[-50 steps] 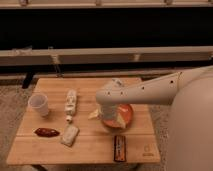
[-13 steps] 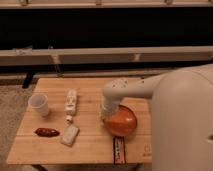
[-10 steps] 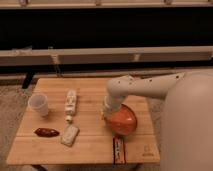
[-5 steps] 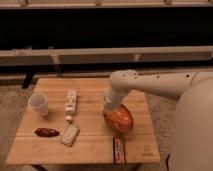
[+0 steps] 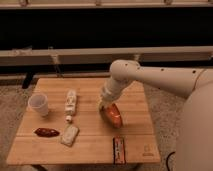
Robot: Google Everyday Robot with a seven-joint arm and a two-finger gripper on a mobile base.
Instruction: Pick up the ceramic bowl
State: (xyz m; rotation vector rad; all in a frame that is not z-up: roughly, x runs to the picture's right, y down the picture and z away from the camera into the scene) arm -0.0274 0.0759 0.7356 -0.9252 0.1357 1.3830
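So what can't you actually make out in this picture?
- Gripper, camera view: at the ceramic bowl's left rim; the arm's wrist covers its fingers and the grip.
- Bowl: whether it rests on the wooden table or is lifted; it looks tilted.
- Dark bar at the front edge: label too small to read.
- Red item, pale packet: too blurred to identify.

Your gripper (image 5: pixel 106 104) sits at the upper left rim of the ceramic bowl (image 5: pixel 113 114), which is tilted steeply over the wooden table (image 5: pixel 90 142). On the left you have 1 plastic cup (image 5: pixel 39 104), a white tube (image 5: pixel 70 103), a red packet (image 5: pixel 46 132) and a pale packet (image 5: pixel 69 134). A dark bar (image 5: pixel 118 150) lies at the front edge.
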